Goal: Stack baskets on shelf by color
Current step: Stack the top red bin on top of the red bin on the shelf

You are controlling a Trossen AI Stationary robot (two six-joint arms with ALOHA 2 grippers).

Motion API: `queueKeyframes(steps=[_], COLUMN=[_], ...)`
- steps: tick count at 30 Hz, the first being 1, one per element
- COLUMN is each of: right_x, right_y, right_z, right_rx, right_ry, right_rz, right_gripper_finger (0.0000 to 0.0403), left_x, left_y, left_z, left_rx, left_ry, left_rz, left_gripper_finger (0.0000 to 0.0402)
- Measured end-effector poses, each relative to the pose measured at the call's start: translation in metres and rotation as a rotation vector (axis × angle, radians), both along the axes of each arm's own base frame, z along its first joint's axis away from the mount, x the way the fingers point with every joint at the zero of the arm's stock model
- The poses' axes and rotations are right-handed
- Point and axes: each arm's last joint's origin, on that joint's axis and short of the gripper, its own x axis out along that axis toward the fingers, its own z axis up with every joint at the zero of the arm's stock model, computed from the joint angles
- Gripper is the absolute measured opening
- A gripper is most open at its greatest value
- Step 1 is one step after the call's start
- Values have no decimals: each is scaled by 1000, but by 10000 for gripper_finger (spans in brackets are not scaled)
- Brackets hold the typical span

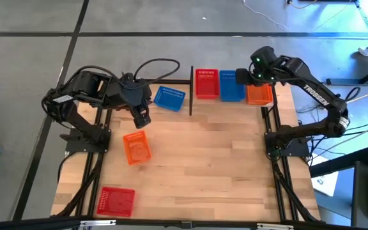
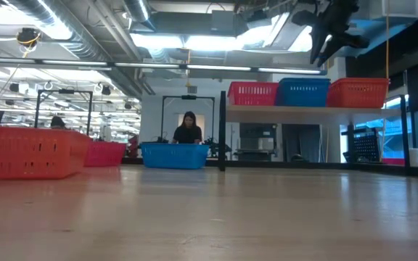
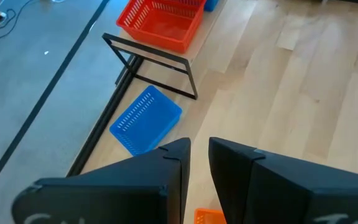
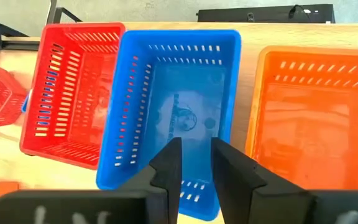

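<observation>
Counter (image 1: 222,153) carries the shelf (image 1: 200,101) at its far edge, w/ 3 baskets side by side on it: red shelf basket (image 1: 206,83), blue shelf basket (image 1: 231,85), orange shelf basket (image 1: 259,94). Off the shelf on the counter: loose blue basket (image 1: 170,97) just beside the shelf's left post, loose orange basket (image 1: 137,146) nearer the left edge, loose red basket (image 1: 116,200) at the near left corner.

Right claw (image 4: 195,163) hangs above the blue shelf basket, fingers a narrow gap apart, holding nothing. Left claw (image 3: 199,163) hovers between the loose blue and loose orange baskets, also slightly parted and empty.

Risks, my read: the 3 shelf baskets sit close together, so a drop-in w/ a tilted basket could catch a rim and shove a neighbour toward the shelf edge. Lattice walls may snag a finger on pickup. Loose blue basket is so close to the post that the left claw could clip the frame.
</observation>
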Motion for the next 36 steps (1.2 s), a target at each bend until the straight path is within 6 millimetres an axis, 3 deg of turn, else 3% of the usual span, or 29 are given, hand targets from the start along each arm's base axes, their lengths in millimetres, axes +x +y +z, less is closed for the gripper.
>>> queueKeyframes(steps=[7, 11, 16, 24, 32, 36], right_x=[-4, -4, -4, 8, 14, 14], right_y=[4, 20, 57, 103, 130, 139], right_z=[11, 29, 44, 46, 46, 46], right_rx=[-71, -182, -269, -360, -382, -360], right_ry=[-70, -178, -259, -250, -258, -276], right_rz=[22, 240, 530, 918, 1110, 1139], right_gripper_finger=[82, 81, 81, 81, 81, 81], left_x=[0, -1, -3, 13, 20, 20], left_y=[0, 0, -2, -11, -33, -39], left_z=[0, -1, -7, -46, -87, -100], left_rx=[0, -47, -187, -354, -533, -624], left_ry=[0, -3, -3, 164, 382, 405], left_rz=[0, 27, 98, 97, 11, 168], left_gripper_finger=[51, 51, 51, 51, 51, 51])
